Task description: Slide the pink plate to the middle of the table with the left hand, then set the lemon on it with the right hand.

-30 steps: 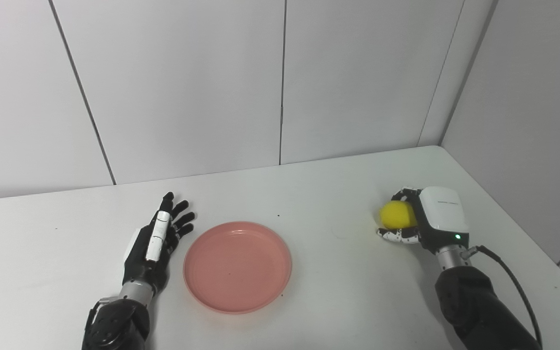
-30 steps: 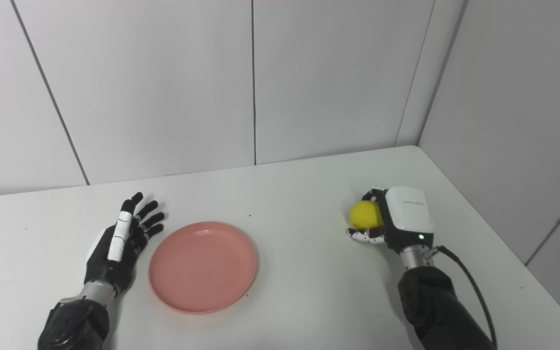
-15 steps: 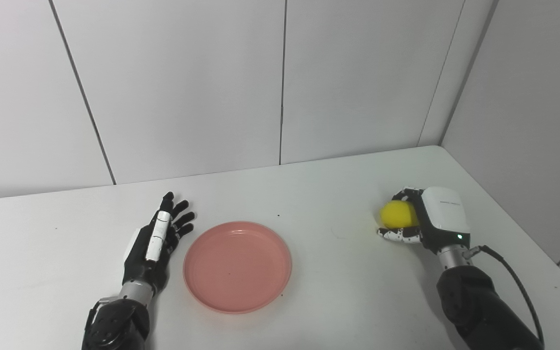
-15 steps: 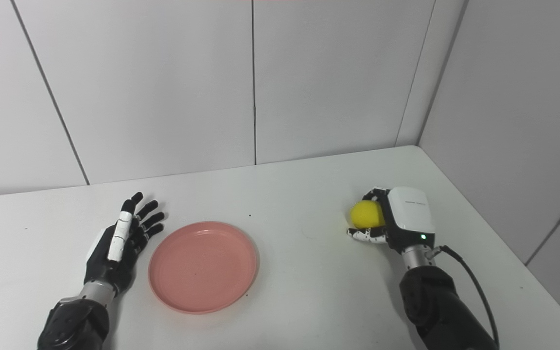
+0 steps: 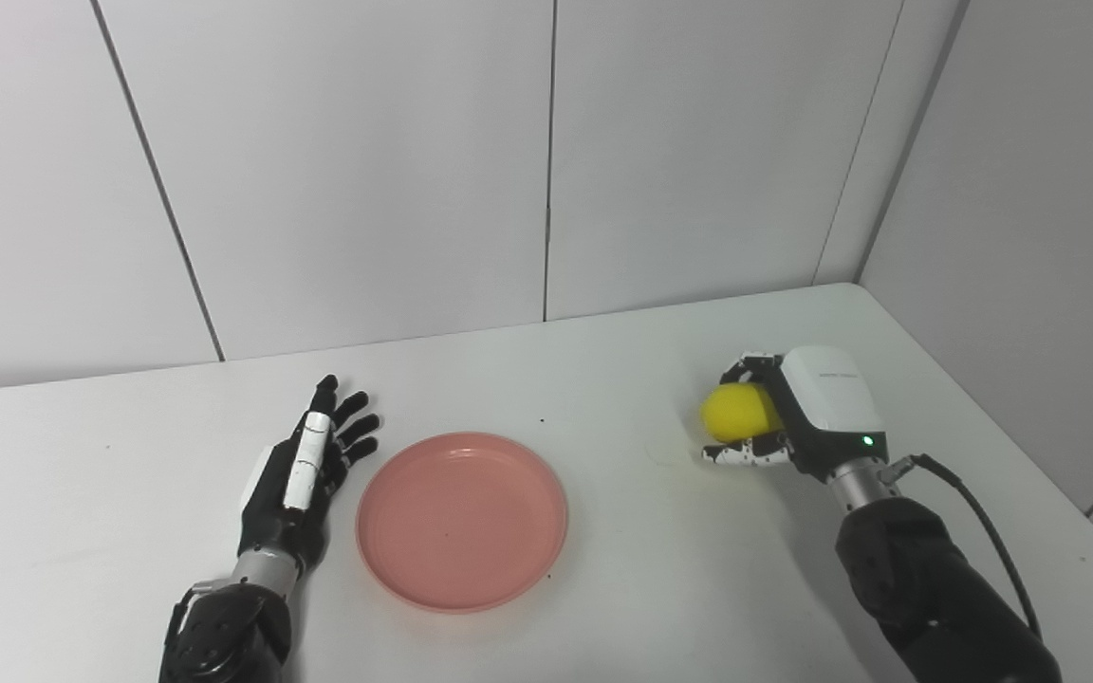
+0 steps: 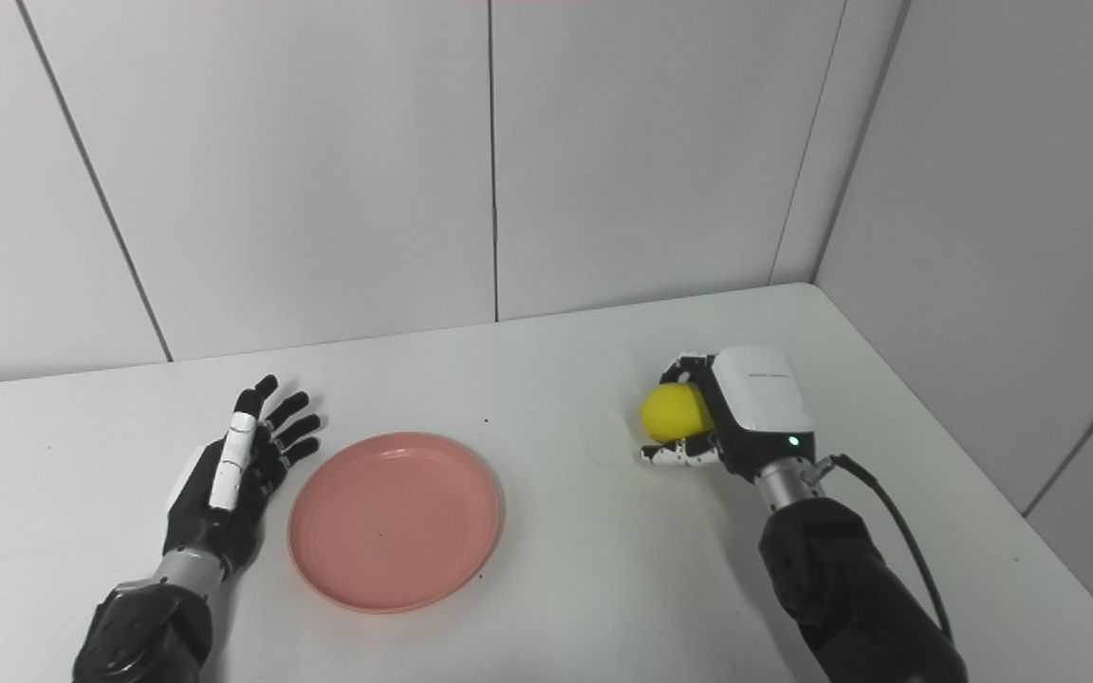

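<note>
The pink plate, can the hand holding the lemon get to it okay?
Probably yes. The right hand, shut on the lemon, has only bare table between it and the pink plate, and the left hand rests on the plate's other side.

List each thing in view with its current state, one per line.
pink plate: flat on the table, nothing on it, beside the left hand but apart from it.
lemon: gripped in the right hand, to the right of the plate.
left hand: open, fingers spread, by the plate's left rim.
right hand: shut on the lemon.

Pink plate on white table
</note>
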